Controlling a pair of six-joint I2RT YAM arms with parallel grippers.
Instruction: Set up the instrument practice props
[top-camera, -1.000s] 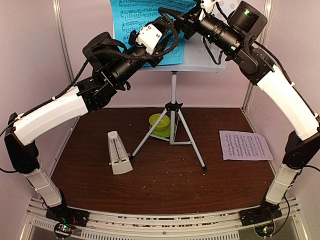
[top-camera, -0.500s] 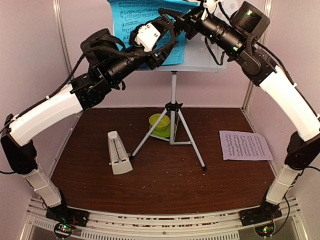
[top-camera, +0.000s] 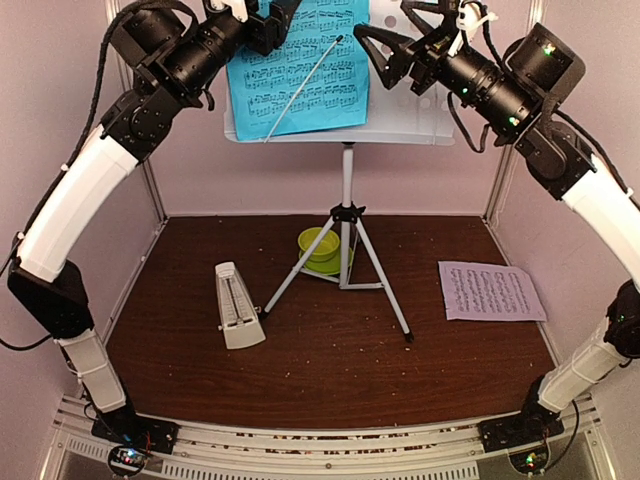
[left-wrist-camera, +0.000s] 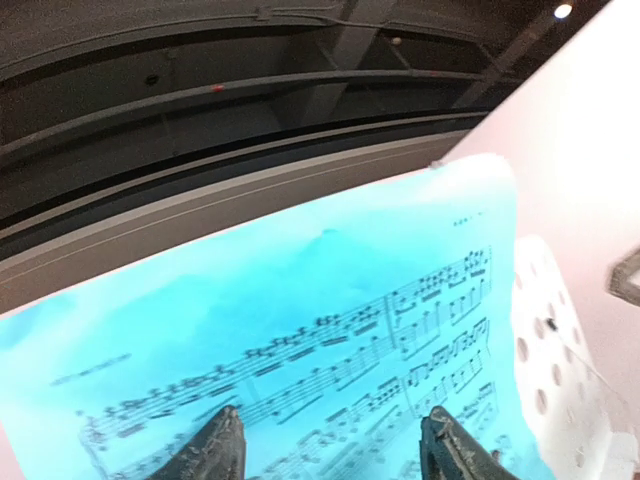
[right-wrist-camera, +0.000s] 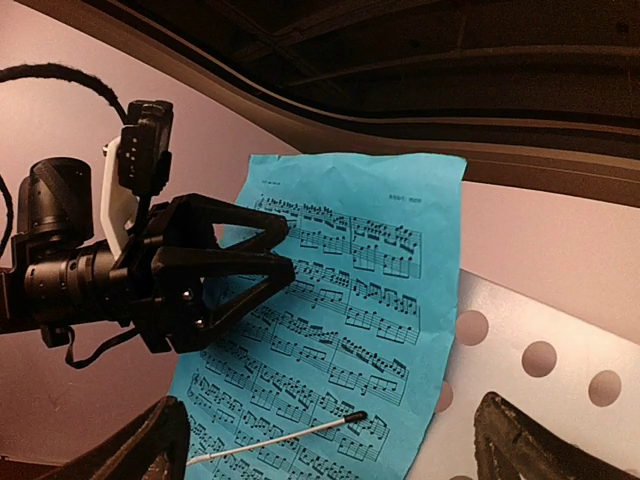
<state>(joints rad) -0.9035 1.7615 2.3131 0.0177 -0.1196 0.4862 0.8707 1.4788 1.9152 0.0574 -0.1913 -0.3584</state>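
Blue music sheet (top-camera: 298, 65) on music stand (top-camera: 410, 120): printed staves, heading unreadable

Blue sheet (top-camera: 320, 95): rows of black notation. Stand (top-camera: 405, 115): pale, dotted with round holes. Tripod (top-camera: 347, 180): silver, black joints. Pink sheet (top-camera: 490, 291): pale, fine dark staves. Metronome (top-camera: 236, 305): cream. Bowl (top-camera: 320, 243): lime-green. Tabletop (top-camera: 330, 370): dark brown, flecked with pale crumbs. Arms (top-camera: 80, 190): white shells, black joints.

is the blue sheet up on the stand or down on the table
Up on the stand: the blue sheet lies spread flat against the perforated music stand, a thin rod crossing its front.
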